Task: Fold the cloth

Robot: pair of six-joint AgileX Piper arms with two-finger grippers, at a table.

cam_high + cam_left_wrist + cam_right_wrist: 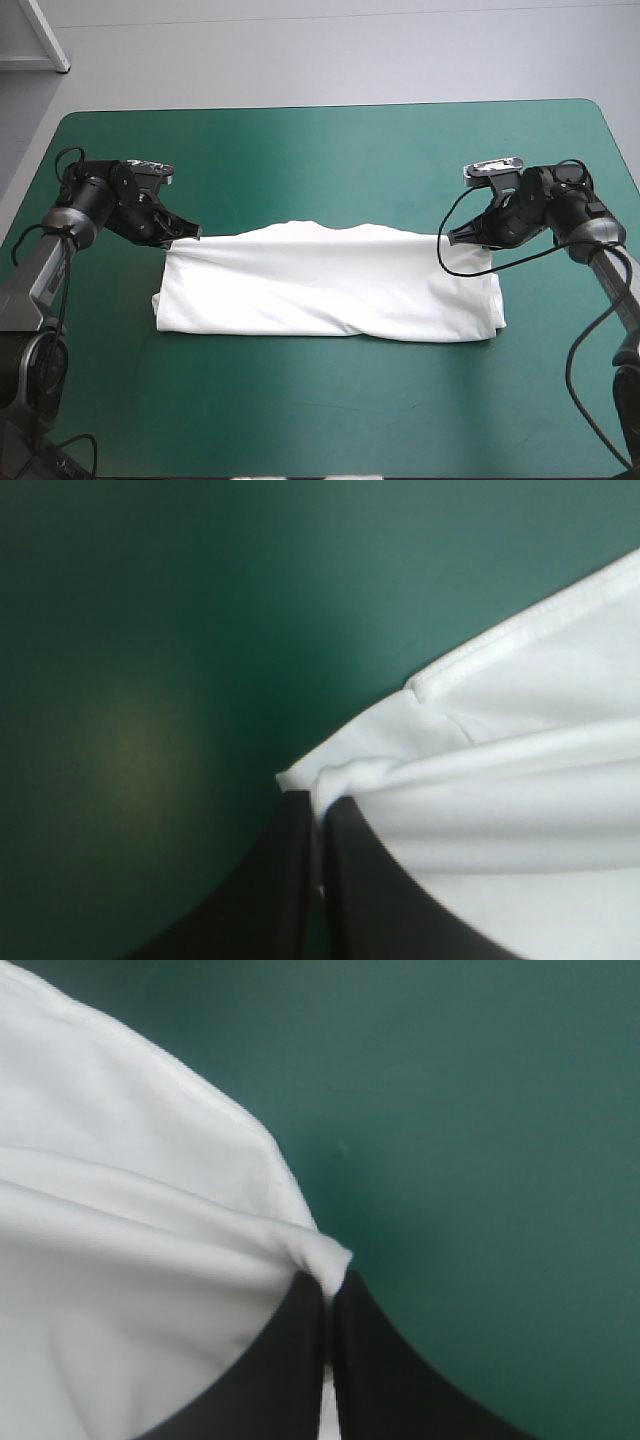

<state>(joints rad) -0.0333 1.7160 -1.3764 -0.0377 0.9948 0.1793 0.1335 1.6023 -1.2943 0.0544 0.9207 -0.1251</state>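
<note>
Teal-green table cover [330, 150] carries the T-shirt [330, 285] at its middle, already doubled into a wide band. Left gripper [192, 235] and right gripper [450, 238] each pinch a far corner; further folds likely remain.

We see grey tube arms [32, 275] with black jointed wrists [105, 200]; left claw [190, 236] and right claw [453, 238] bear curved black fingers [265, 900].

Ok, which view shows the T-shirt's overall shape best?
The high view: the whole T-shirt shows as a long folded band, its far corners pinched. The left wrist view shows only a hemmed corner in the left gripper; the right wrist view only a bunched corner in the right gripper.
</note>
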